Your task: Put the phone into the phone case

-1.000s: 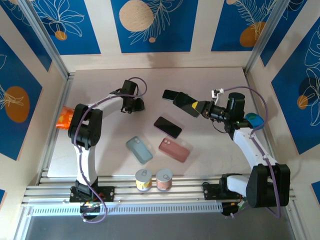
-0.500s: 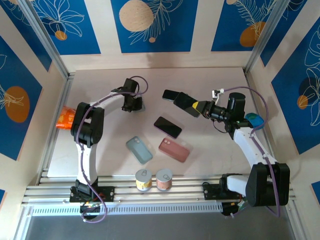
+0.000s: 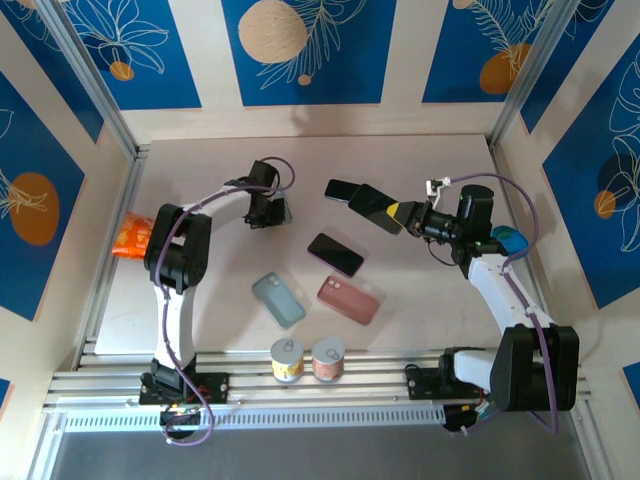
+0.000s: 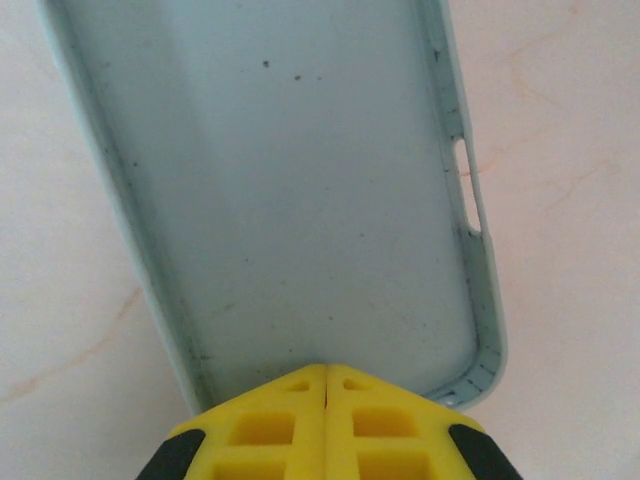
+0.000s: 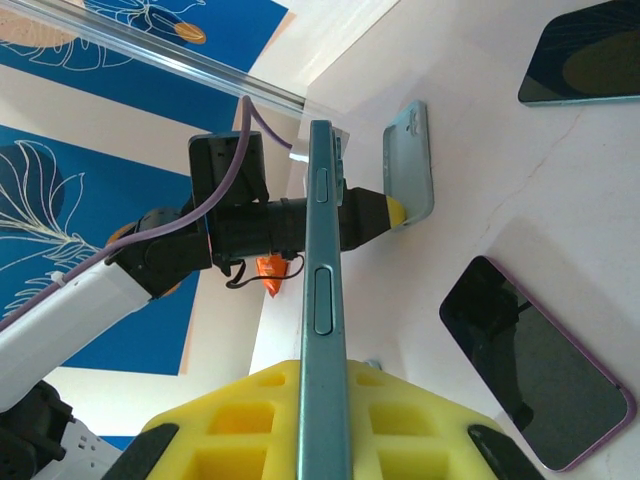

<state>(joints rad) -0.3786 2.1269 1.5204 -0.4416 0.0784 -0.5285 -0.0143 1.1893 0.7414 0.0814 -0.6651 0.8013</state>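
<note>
Plainly the coming move turns on the gap between the two arms. The phone (image 5: pixel 322 250), a slim teal slab with a smooth edge and two side buttons, is clamped edge-up in the right pincer (image 5: pixel 325 390). Its long axis slants toward the back left, passing behind the phone case (image 5: pixel 410 165). That case is a pale blue-green matte shell with raised walls, a side slot and dark specks on its inner floor. It lies flat on the pale, marbled counter (image 3: pixel 220 280) by the left pincer (image 4: pixel 326 378), whose yellow tips are closed together at the case's near end. They probably pinch the end wall, though the contact itself is hidden. From above, the case lies left of the phone, well apart, and the right arm carries the piece that must travel.
</note>
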